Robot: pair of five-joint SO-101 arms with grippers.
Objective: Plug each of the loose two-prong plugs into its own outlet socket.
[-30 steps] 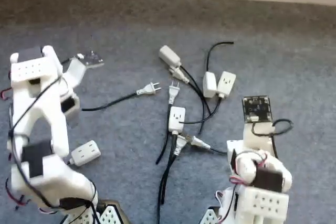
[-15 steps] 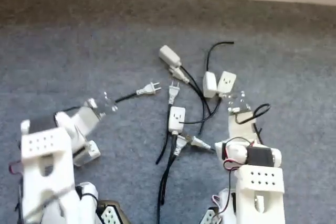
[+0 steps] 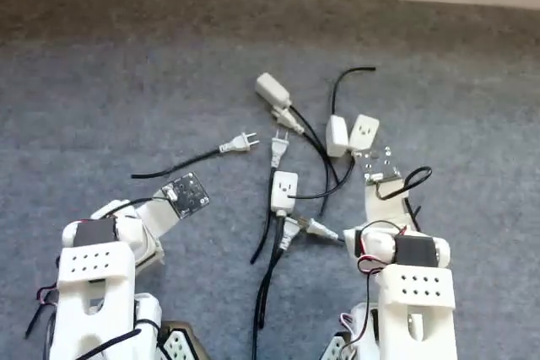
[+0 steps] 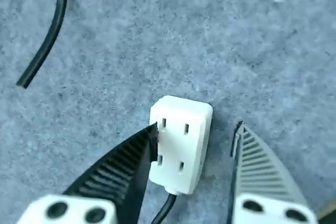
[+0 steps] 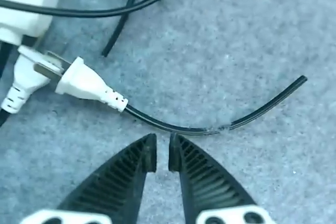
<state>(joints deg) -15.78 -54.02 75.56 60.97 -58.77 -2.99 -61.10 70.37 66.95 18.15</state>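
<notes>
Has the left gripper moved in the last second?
Yes. The left gripper has pulled back toward the arm bases: in the high view it was farther off than the loose plug, now nearer, its fingers open around an outlet socket.

Carpet [image 3: 101, 82]: grey, under everything.
Loose plug [image 3: 240, 142]: left of centre, cord trailing left.
Centre socket [image 3: 283, 189]: two plugs [image 3: 291, 229] just below.
Left arm [image 3: 97, 267]: lower left.
Right arm [image 3: 413, 280]: lower right, below two white sockets [image 3: 364, 131].
</notes>
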